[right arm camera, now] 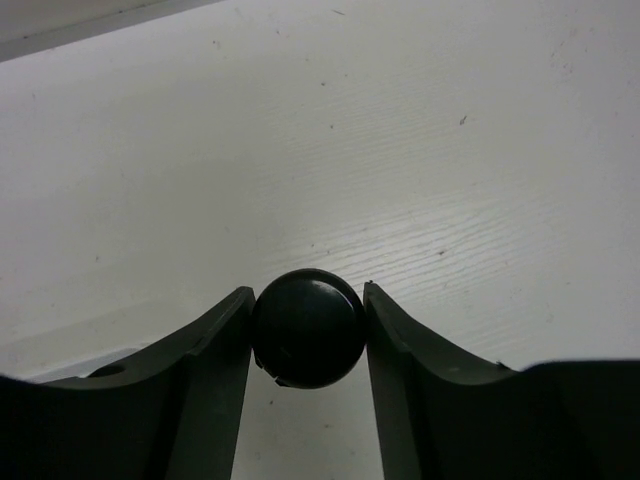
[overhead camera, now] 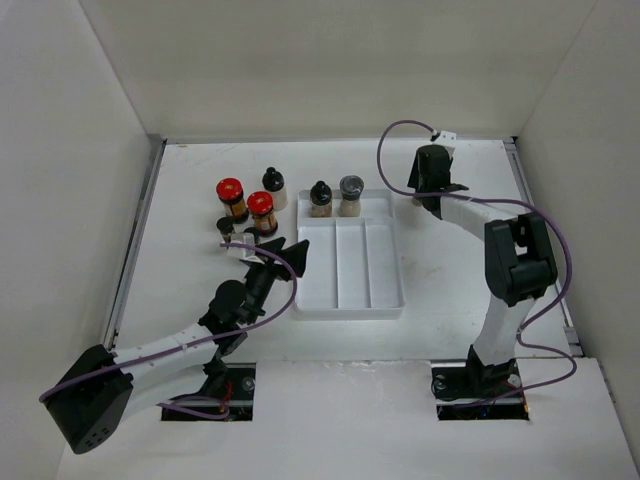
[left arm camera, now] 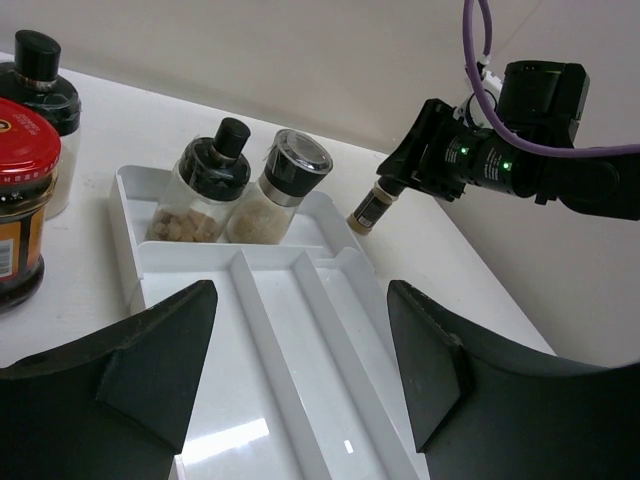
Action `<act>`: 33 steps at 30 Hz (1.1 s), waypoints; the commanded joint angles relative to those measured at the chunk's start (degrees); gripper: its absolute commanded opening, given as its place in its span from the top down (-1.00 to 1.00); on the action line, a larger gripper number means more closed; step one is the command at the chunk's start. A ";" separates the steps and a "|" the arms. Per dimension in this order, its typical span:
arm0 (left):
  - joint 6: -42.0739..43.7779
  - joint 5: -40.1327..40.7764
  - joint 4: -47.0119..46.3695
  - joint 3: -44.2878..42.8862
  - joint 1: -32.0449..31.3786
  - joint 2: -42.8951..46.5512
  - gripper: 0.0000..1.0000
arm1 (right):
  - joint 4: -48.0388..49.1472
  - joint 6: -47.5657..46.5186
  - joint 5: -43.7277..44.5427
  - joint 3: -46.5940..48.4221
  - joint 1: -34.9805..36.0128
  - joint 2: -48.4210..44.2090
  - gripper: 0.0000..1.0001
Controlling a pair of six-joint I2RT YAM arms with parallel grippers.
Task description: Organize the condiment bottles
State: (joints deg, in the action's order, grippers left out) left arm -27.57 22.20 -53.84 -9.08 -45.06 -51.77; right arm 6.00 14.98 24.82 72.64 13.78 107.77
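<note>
- My right claw (right arm camera: 307, 296) is pinching the black cap of a small jar (left arm camera: 371, 211); both fingers press on the cap's sides.
- That jar hangs tilted from the claw, base leaning towards the tray (overhead camera: 385, 300), just right of the tray's far right corner.
- I cannot tell whether its base touches the table (right arm camera: 420, 140).
- My left claw (overhead camera: 285, 258) is spread, with nothing between its fingers (left arm camera: 160, 365).
- It hovers over the tray's near left corner, pointing far and right across the long compartments.
- The tray lies mid-table between my two arms, with three long compartments side by side and a cross strip at the far end.
- In that far strip stand two jars, upright and close together: a black-cap jar (overhead camera: 320, 198) on the left and a grey-lid jar (overhead camera: 351, 193) on the right.
- Left of the tray, on the table, stand the other jars: two red-cap jars (overhead camera: 261, 206) close together, and a pale jar (overhead camera: 273, 186) with a black cap just beyond them.
- A little jar (overhead camera: 225, 228) with a black cap stands nearest, close by my left claw.
</note>
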 commanded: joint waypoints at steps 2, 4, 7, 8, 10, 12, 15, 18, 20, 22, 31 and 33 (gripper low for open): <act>-0.64 -0.75 -3.37 -0.94 0.37 1.41 -0.36 | 0.50 -0.22 0.23 2.60 -0.82 -0.01 0.14; -0.64 -0.75 -3.37 -0.85 0.37 1.49 -0.36 | 1.47 0.22 0.41 1.72 -0.64 -1.58 0.24; -0.64 -0.75 -3.64 -0.94 0.37 0.71 -0.36 | 3.49 -0.30 1.11 0.31 -0.56 -5.10 0.25; -0.64 -0.75 -3.64 -1.02 0.37 0.70 -0.36 | 3.84 -0.48 1.28 0.22 -0.12 -6.24 0.26; -0.64 -0.75 -3.64 -1.03 0.19 0.70 -0.36 | 3.93 -0.74 1.28 0.31 1.37 -8.18 0.26; -0.64 -0.75 -3.72 -1.03 0.37 0.70 -0.36 | 4.02 -1.01 1.28 0.57 3.04 -9.23 0.25; -0.73 -0.75 -3.72 -1.11 0.37 0.18 -0.36 | 4.02 -1.53 1.28 1.45 5.94 -9.50 0.24; -0.73 -0.75 -3.72 -1.03 0.28 0.53 -0.36 | 4.11 -0.92 1.11 2.33 8.40 -8.72 0.24; -0.73 -0.66 -3.55 -0.94 0.46 0.88 -0.36 | 4.63 -0.31 1.02 2.42 9.98 -8.28 0.23; -0.73 -0.66 -3.64 -0.94 0.46 0.79 -0.36 | 4.90 0.04 0.58 2.68 11.39 -7.92 0.23; -0.73 -0.75 -3.37 -0.94 0.46 1.32 -0.36 | 5.51 1.98 -0.21 3.03 13.42 -1.95 0.22; -0.73 -0.75 -3.11 -0.94 0.46 1.67 -0.36 | 5.69 2.50 -0.38 2.68 13.42 -0.98 0.20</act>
State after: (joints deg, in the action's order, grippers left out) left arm -27.62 22.20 -54.19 -9.08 -44.99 -51.42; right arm 8.19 15.92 24.88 73.78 27.00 105.62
